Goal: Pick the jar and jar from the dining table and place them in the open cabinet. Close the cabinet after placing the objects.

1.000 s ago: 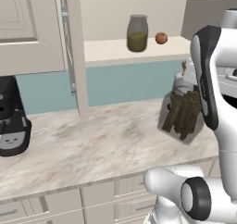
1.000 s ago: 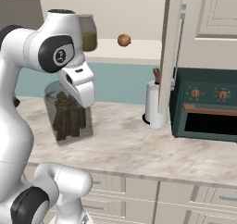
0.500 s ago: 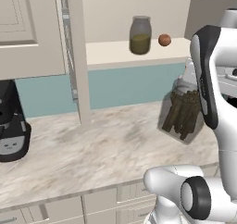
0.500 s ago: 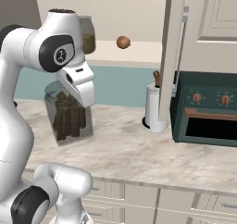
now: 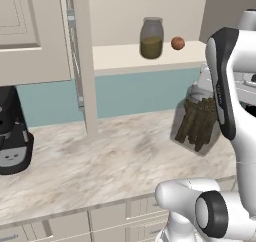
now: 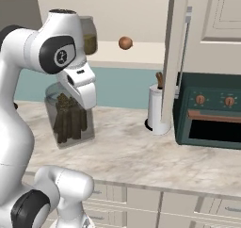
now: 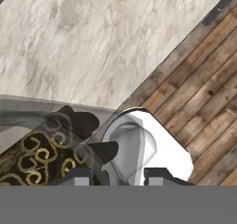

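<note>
My gripper [image 7: 118, 179] is shut on the larger jar [image 5: 195, 123] with dark brown sticks, holding it tilted just above the marbled counter; the arm largely hides the hand in the left base view. This jar [image 6: 70, 116] hangs below and in front of the cabinet shelf [image 5: 120, 56]. The small jar [image 5: 151, 38] with olive-green contents stands upright on that shelf, also seen as the small jar [image 6: 88, 36] behind my arm. The cabinet doors [image 5: 82, 61] stand open, one door [image 6: 176, 57] edge-on at the right. The dining table is out of view.
An orange-brown ball [image 5: 177, 43] lies on the shelf right of the small jar. A black coffee machine [image 5: 12, 136] stands at the counter's left. A white holder [image 6: 157, 109] and a green toaster oven [image 6: 209, 111] stand at the right. Wooden floor [image 7: 199, 89] lies below.
Hardly anything differs; the larger jar stays in my grip at the same spot before the shelf, and the picture has shifted only slightly.
</note>
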Robot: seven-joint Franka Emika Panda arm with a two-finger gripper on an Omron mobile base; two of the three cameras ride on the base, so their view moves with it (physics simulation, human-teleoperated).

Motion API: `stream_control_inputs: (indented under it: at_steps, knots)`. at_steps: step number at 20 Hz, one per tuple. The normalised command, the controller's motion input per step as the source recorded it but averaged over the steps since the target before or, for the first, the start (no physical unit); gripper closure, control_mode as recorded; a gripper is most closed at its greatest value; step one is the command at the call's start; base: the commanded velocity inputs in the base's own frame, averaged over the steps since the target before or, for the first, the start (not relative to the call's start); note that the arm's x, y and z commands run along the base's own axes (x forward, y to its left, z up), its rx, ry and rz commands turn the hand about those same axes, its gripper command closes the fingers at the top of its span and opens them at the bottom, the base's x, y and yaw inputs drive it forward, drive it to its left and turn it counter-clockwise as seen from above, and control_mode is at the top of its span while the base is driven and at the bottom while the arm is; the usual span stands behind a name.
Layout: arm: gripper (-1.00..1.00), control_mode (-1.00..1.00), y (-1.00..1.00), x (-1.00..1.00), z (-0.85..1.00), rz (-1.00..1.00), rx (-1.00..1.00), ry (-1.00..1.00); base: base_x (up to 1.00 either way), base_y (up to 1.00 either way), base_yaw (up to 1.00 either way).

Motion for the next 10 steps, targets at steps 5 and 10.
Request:
stream_control_inputs:
  at_steps: [5,10]
  knots:
    - [1.0,1.0,0.0,0.0,0.0,0.0,0.0,0.0,0.0,0.0,0.0]
    - [1.0,1.0,0.0,0.0,0.0,0.0,0.0,0.0,0.0,0.0,0.0]
